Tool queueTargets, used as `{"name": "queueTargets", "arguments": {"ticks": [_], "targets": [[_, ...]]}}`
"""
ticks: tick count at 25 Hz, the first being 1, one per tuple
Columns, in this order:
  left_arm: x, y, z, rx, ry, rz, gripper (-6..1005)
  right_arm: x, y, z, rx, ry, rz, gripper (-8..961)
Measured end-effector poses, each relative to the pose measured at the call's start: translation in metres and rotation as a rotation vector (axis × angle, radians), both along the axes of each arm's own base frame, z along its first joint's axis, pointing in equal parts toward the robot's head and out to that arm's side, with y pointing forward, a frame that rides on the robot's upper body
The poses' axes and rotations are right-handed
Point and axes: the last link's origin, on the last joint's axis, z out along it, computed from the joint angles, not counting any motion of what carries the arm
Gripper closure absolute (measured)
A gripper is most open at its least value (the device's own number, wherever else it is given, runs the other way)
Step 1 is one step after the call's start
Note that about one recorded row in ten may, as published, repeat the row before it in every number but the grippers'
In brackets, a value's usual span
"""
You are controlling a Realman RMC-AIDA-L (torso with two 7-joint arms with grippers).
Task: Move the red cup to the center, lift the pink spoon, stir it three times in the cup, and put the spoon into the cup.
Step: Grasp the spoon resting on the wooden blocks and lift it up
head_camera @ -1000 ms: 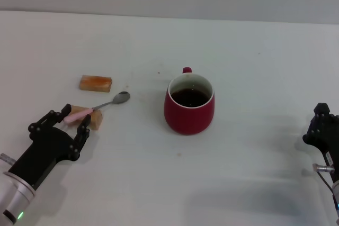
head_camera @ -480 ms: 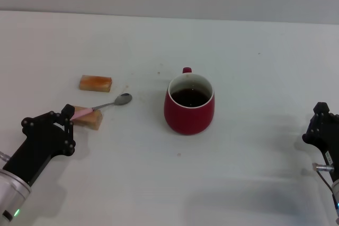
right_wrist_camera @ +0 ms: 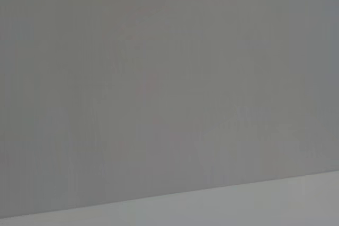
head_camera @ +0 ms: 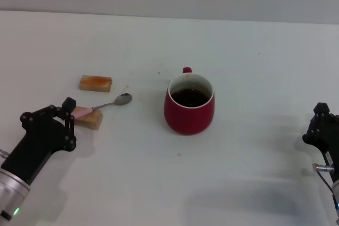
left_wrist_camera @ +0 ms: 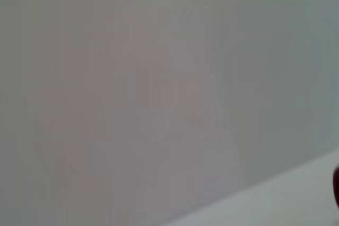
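The red cup (head_camera: 189, 105) stands upright near the middle of the white table (head_camera: 249, 67), its small handle pointing away from me and its inside dark. The pink spoon (head_camera: 103, 106) lies left of the cup. Its silver bowl points toward the cup and its pink handle rests on a tan wooden block (head_camera: 90, 119). My left gripper (head_camera: 68, 120) is nearly closed at the handle's outer end, low over the table, with one fingertip (head_camera: 69, 102) just beside the pink tip. My right gripper (head_camera: 321, 125) is parked at the table's near right edge. Both wrist views show grey wall and a strip of white table, the left one also a bit of the red cup.
A second tan wooden block (head_camera: 96, 83) lies on the table behind the spoon, to the left of the cup. A grey wall runs along the back of the table.
My left gripper has risen a little and nearly closed, staying at the spoon handle's end. The spoon shifted slightly. The cup and right arm have not moved.
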Motion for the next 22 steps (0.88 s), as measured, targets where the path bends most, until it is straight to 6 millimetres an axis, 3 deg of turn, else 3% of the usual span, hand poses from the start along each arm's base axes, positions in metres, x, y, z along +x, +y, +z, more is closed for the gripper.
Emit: {"name": "queueTargets", "arguments": {"ticks": [10,21,22], "targets": [[-0.002,-0.004,0.007,0.004,-0.095,0.02,888,0.001,-0.001,0.0,-0.001,0.0,-0.005,954],[-0.01,-0.004,0.002,-0.044,-0.068,0.054,707,0.0,0.0,0.0,-0.003,0.0,-0.002,953],[-0.011,-0.003,0.001,-0.052,-0.064,0.061,646,0.0,0.0,0.0,-0.003,0.0,-0.002,953]]}}
